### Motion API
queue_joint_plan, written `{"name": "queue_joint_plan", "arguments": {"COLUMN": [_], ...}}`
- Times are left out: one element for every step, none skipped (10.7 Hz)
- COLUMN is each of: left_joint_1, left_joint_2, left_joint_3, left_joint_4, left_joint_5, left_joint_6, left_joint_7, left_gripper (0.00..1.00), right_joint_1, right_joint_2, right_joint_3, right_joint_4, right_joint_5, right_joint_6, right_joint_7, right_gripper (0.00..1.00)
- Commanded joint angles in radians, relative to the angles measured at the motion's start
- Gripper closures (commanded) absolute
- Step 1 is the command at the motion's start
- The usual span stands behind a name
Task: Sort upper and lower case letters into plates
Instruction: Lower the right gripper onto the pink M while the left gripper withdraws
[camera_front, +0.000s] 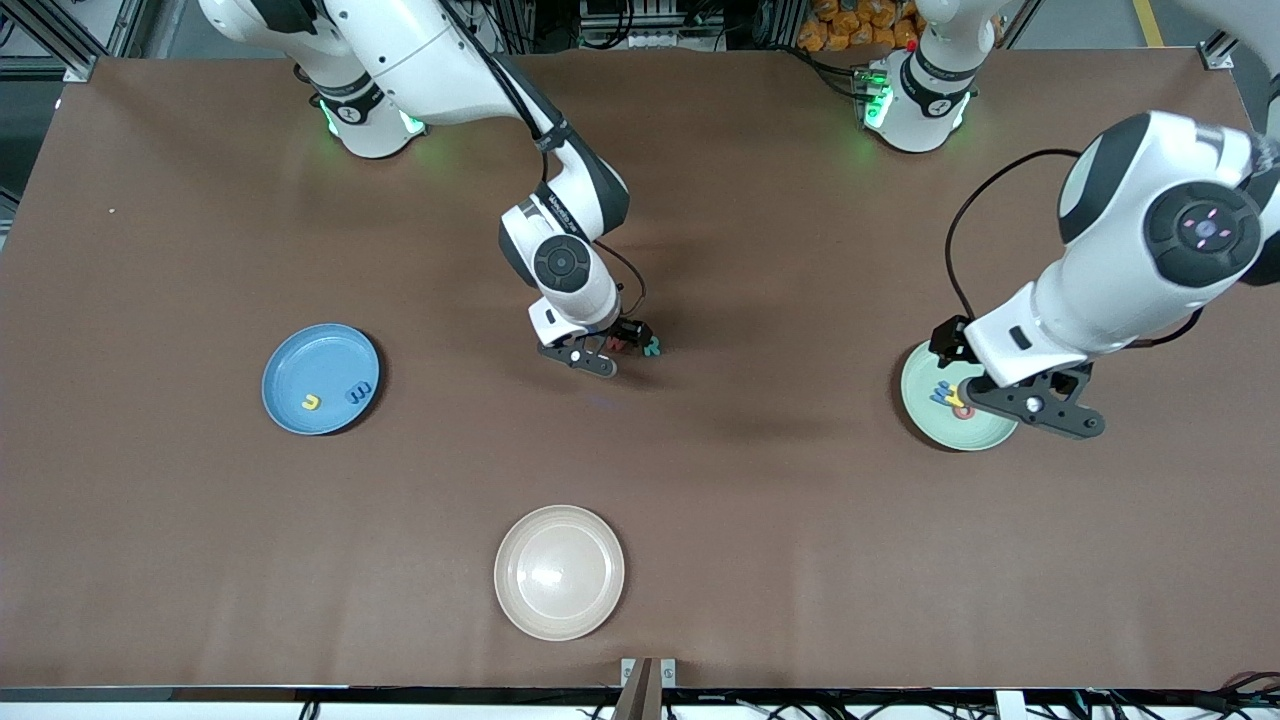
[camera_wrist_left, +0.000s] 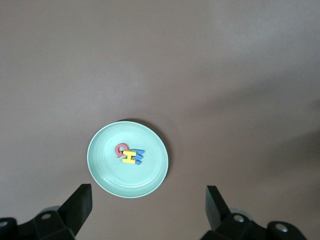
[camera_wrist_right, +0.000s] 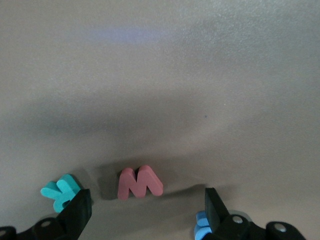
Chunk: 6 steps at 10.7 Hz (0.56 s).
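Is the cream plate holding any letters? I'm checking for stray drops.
No, the cream plate shows only its bare glossy surface, with no letters in it.

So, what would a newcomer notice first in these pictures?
Probably the right claw, open and low over a red letter at mid-table, with a teal letter beside it. Next, the left claw, open above the mint green plate holding three letters. The light blue plate holds two, and a cream plate sits nearest the camera.

My shells: showing glossy white with dark grey joint caps
My cables: trailing black loops
My bases: glowing green
My hands (camera_front: 612, 352): wearing black fingers
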Motion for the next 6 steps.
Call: {"name": "queue_joint_plan", "arguments": {"left_joint_1": [-0.104, -0.162, -0.232, -0.317, -0.392, -0.440], "left_joint_2": [-0.070, -0.093, -0.116, -0.134, -0.154, -0.177], "left_joint_3": [0.156, 0.222, 0.301, 0.390, 0.473, 0.532], "left_joint_4": [0.031, 0.032, 0.032, 0.034, 0.034, 0.034], "left_joint_5": [-0.111, -0.155, -0.173, -0.177, -0.183, -0.196], "left_joint_6": [-0.012, -0.012, -0.012, -0.012, -0.012, -0.012], "left_joint_7": [0.005, 0.006, 0.005, 0.003, 0.005, 0.011], "left_gripper": [0.00, 0.00, 0.00, 0.00, 0.00, 0.00], "right_joint_1": [0.009, 0.008, 0.008, 0.008, 0.009, 0.009], "right_joint_2": [0.020, 0.020, 0.020, 0.022, 0.022, 0.022], "right_joint_3": [-0.002, -0.002, -0.004, -0.002, -0.002, -0.002], "right_joint_4": [0.017, 0.017, 0.017, 0.017, 0.017, 0.016], "right_joint_5": [-0.011, -0.011, -0.011, -0.011, -0.011, -0.011], "right_joint_6": [0.008, 0.007, 0.007, 0.007, 0.008, 0.007], "right_joint_7": [0.030, 0.030, 0.030, 0.030, 0.030, 0.030], "right_gripper": [0.00, 0.00, 0.00, 0.02, 0.03, 0.08]}}
